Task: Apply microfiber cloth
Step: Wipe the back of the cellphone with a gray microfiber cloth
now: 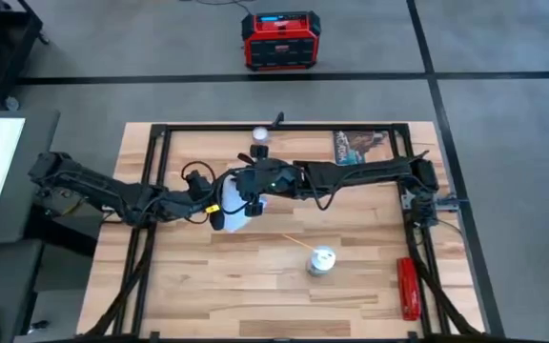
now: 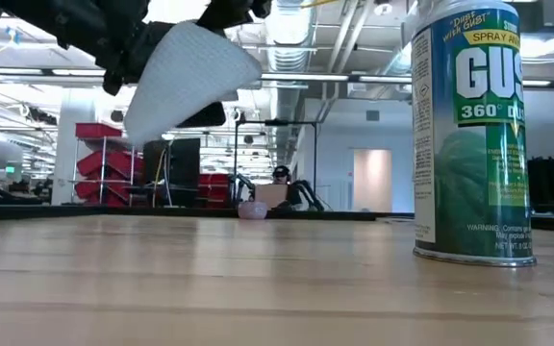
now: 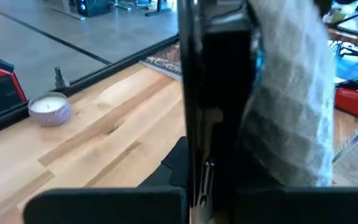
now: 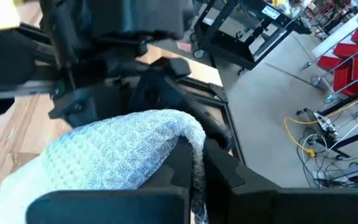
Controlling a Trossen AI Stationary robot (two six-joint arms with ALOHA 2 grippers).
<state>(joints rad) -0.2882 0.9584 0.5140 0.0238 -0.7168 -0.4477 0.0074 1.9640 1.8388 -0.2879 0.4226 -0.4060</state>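
Microfiber cloth [image 1: 232, 217] hangs in the air above mid-table, at about ten o'clock from the spray can [image 1: 321, 260]. My right gripper [image 4: 194, 171] has it pinched, fingers nearly closed on a fold. My left gripper [image 1: 219, 204] clamps a black phone [image 3: 219, 93] edge-on against the cloth. From above, both arms cover most of the cloth, and I can't make out the phone's face.

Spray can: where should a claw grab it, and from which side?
Grip the spray can mid-body, with the claw level and closing across the cylinder. It stands upright on the table with bare wood all round. The front edge is probably the best approach, as it is clear of both arms.
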